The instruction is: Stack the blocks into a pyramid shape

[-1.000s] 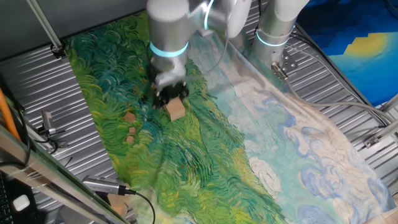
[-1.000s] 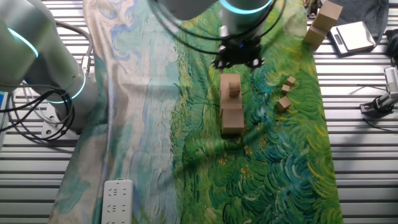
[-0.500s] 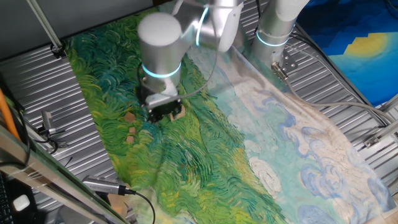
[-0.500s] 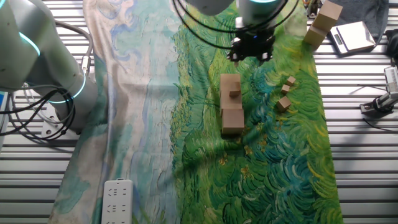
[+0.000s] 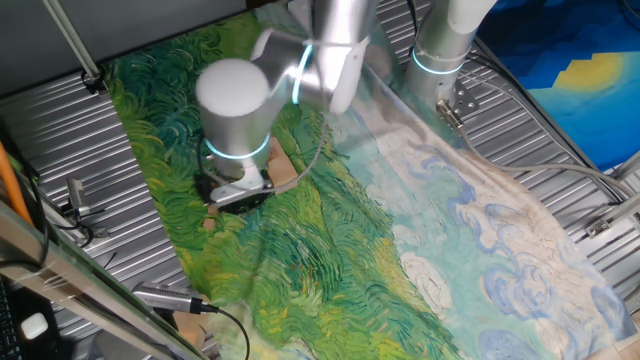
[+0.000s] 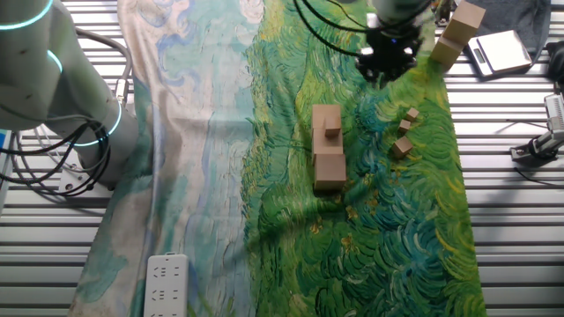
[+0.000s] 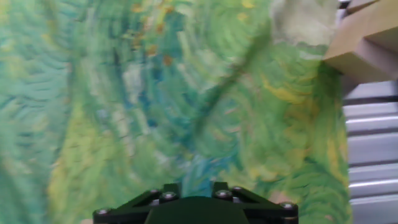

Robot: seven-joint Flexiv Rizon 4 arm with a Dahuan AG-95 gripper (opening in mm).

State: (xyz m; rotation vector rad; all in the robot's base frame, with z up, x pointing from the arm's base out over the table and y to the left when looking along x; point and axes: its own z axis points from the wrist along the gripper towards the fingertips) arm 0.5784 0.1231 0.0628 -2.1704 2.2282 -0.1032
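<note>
1. Two big blocks (image 6: 329,157) lie touching in a row mid-cloth, and a small block (image 6: 332,130) sits on the far one.
2. Three loose small blocks (image 6: 405,132) lie to the right of the row, apart from it.
3. Another big block (image 6: 458,31) stands off the far right edge of the cloth (image 6: 291,220).
4. The gripper (image 6: 389,65) hangs over the cloth, between the row and that far block; whether its jaws are open cannot be told, and the hand view shows nothing held.
5. Risk: the cloth is wrinkled, so a block set down hard could tilt or knock the small block off.
</note>
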